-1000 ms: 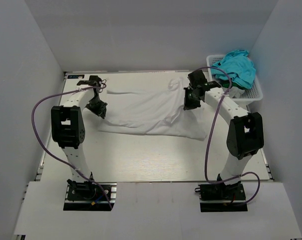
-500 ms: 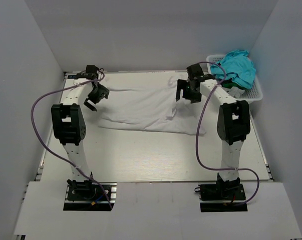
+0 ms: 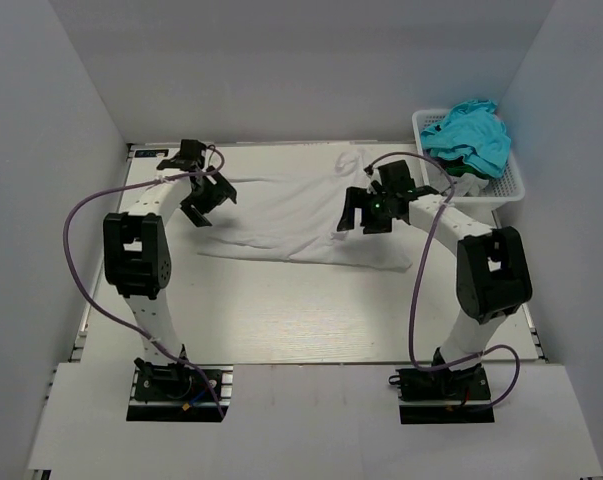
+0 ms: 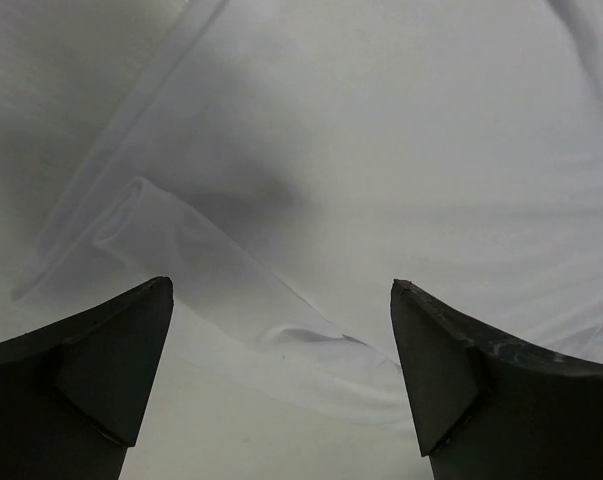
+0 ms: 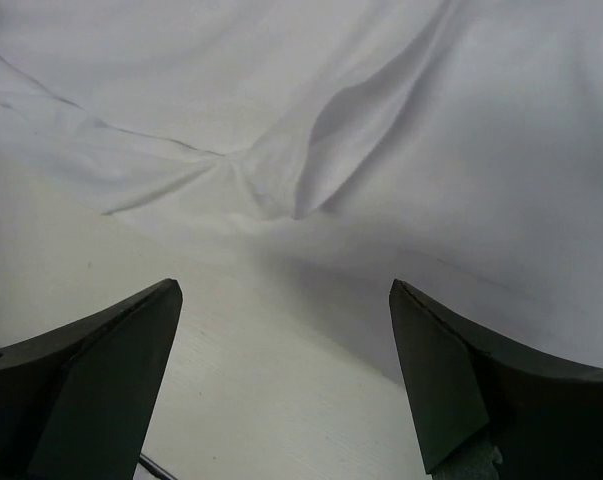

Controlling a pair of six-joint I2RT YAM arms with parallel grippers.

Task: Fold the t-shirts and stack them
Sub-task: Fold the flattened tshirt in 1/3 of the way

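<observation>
A white t-shirt [image 3: 281, 215] lies spread and wrinkled across the far half of the table [image 3: 281, 310]. My left gripper [image 3: 209, 198] hovers open over its left edge. In the left wrist view a folded sleeve flap of the t-shirt [image 4: 211, 260] lies below the open left gripper [image 4: 281, 283], with nothing between the fingers. My right gripper [image 3: 364, 213] hangs open over the shirt's right part. The right wrist view has a bunched crease of the t-shirt [image 5: 281, 180] beyond the open right gripper [image 5: 284, 284], with bare table [image 5: 231, 380] under it. More t-shirts, teal ones [image 3: 471, 135], are heaped at the back right.
A white plastic basket [image 3: 506, 188] holds the teal heap in the back right corner. White walls enclose the table on three sides. Purple cables loop from both arms. The table's near half carries only the arm bases.
Both grippers have opened and let go of the white t-shirt. The left one swung a little right, the right one came nearer and down over the cloth.
</observation>
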